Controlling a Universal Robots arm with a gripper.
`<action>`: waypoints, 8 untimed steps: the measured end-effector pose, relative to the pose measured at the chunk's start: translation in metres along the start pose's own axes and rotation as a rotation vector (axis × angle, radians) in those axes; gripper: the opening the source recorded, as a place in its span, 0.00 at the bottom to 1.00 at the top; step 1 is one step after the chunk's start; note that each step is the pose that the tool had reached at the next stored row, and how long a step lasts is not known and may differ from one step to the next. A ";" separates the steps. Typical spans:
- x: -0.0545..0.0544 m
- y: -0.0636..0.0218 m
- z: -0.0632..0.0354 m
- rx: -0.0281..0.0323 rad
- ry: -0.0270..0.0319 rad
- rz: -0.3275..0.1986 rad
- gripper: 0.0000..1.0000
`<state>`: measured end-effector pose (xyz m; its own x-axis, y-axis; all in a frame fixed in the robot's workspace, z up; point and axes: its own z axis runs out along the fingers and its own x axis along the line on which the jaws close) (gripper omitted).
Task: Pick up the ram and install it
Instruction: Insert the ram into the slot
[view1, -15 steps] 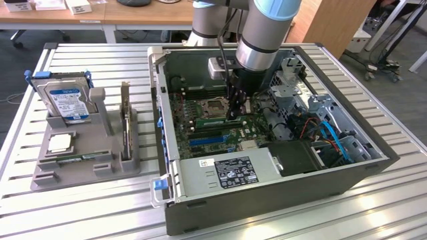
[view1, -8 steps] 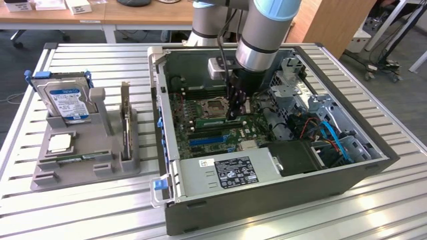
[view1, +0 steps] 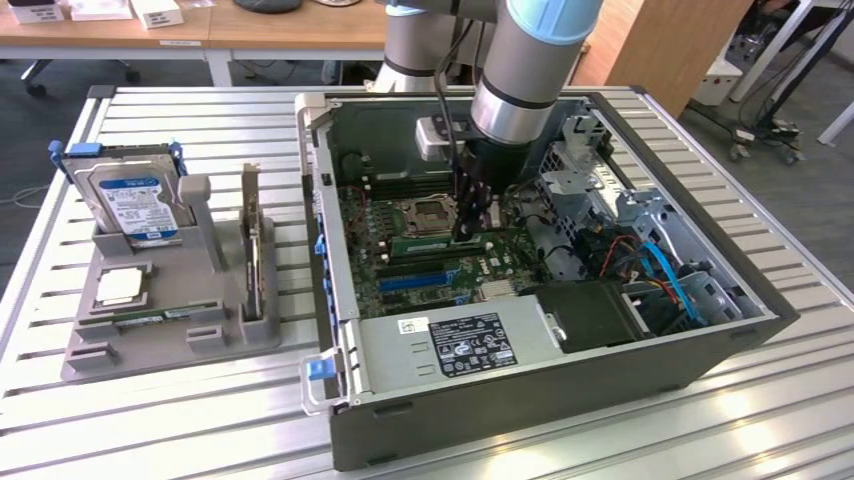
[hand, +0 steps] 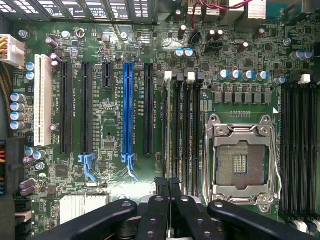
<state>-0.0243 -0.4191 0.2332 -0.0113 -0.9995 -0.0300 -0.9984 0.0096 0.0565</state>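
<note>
I have the arm down inside the open case (view1: 534, 400), so the gripper (view1: 467, 232) hangs just above the motherboard (hand: 110, 135); its fingers (hand: 161, 189) are pressed together, clamping the ram. The power supply (view1: 454, 345), well apart from it, carries a white label too small to read; the socket (hand: 240, 160) lies beside the fingers; the ram (view1: 427, 244) stands edge-up at a slot, held between the fingertips, probably placed for pressing home.
</note>
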 end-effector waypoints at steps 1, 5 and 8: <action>0.000 0.0000 0.0000 0.0000 0.0001 0.000 0.11; 0.000 0.0000 0.0004 0.0000 0.0000 0.000 0.11; 0.000 0.0000 0.0004 0.0000 0.0000 0.000 0.11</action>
<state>-0.0243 -0.4192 0.2327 -0.0113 -0.9995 -0.0300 -0.9984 0.0095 0.0565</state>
